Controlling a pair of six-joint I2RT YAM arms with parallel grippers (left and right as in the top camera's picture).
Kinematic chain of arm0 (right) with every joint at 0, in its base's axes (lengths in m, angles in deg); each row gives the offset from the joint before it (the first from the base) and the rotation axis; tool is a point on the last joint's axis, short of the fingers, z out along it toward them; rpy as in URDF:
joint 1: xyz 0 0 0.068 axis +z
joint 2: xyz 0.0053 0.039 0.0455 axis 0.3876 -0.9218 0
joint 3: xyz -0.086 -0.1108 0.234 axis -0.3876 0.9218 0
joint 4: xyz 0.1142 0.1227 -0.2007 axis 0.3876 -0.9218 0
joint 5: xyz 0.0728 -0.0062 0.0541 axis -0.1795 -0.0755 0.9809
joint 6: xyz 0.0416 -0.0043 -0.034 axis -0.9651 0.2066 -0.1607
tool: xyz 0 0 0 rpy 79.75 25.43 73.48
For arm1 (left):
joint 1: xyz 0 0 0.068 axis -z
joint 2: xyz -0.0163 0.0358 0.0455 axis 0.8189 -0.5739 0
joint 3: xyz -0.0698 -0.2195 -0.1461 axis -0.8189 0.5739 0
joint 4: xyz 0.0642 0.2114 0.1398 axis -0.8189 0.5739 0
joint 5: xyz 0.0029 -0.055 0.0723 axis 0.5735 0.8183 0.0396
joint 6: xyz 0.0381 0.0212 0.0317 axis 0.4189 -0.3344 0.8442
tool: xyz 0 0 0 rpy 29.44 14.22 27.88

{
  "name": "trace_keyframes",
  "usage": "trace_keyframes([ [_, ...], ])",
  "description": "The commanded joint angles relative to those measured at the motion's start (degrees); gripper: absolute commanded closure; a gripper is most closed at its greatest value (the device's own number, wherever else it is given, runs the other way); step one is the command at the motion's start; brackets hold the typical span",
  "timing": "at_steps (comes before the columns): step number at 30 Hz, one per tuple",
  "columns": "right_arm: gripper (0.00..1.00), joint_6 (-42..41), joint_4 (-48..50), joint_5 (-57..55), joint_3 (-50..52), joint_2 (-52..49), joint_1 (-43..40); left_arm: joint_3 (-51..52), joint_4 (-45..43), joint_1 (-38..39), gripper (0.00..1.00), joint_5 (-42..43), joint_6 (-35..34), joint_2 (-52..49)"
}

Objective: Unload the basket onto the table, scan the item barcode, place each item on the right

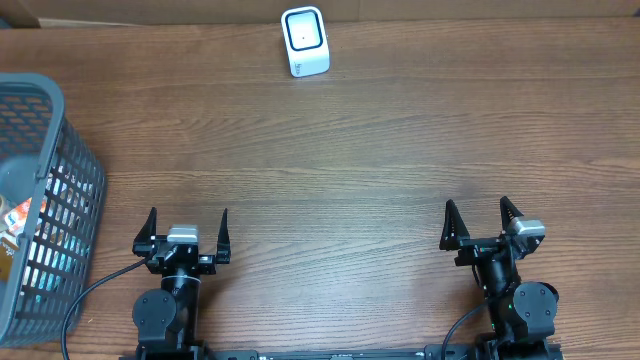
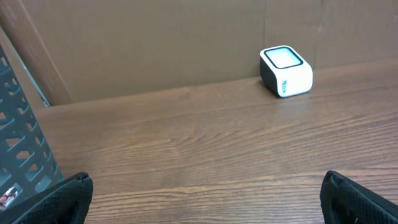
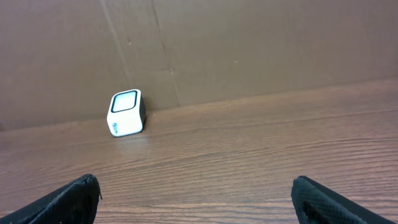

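A small white barcode scanner (image 1: pixel 305 41) with a dark-framed window stands at the far edge of the wooden table; it also shows as the scanner (image 2: pixel 285 71) in the left wrist view and the scanner (image 3: pixel 126 113) in the right wrist view. Packaged items (image 1: pixel 14 220) lie inside the grey basket at the left; no single item's barcode can be made out. My left gripper (image 1: pixel 188 222) rests open near the front left, nothing between its fingers. My right gripper (image 1: pixel 481 215) rests open near the front right, also with nothing in it.
The grey mesh basket (image 1: pixel 55 110) stands at the table's left edge, close to my left arm, and its wall (image 2: pixel 18 149) shows in the left wrist view. A brown cardboard wall (image 3: pixel 249 43) closes off the back of the table.
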Motion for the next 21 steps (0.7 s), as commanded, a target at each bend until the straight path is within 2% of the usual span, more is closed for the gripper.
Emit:
trace_keyframes([
  [1,0.00,0.0,0.3,-0.5,0.6,0.5,0.3,0.4,-0.9,-0.4,0.00,-0.7,-0.4,0.7],
  [5,0.00,0.0,0.3,-0.5,0.6,0.5,0.3,0.4,-0.1,-0.3,0.01,2.0,-1.0,0.7],
  [12,0.00,0.0,0.3,-0.5,0.6,0.5,0.3,0.3,-0.1,-0.3,0.00,2.7,-9.9,0.7],
  [18,0.00,0.0,0.3,-0.5,0.6,0.5,0.3,-1.0,1.2,-0.3,0.00,10.3,-8.9,0.7],
  [21,0.00,0.0,0.3,-0.5,0.6,0.5,0.3,-2.9,3.4,-0.3,0.00,11.0,-9.0,0.4],
])
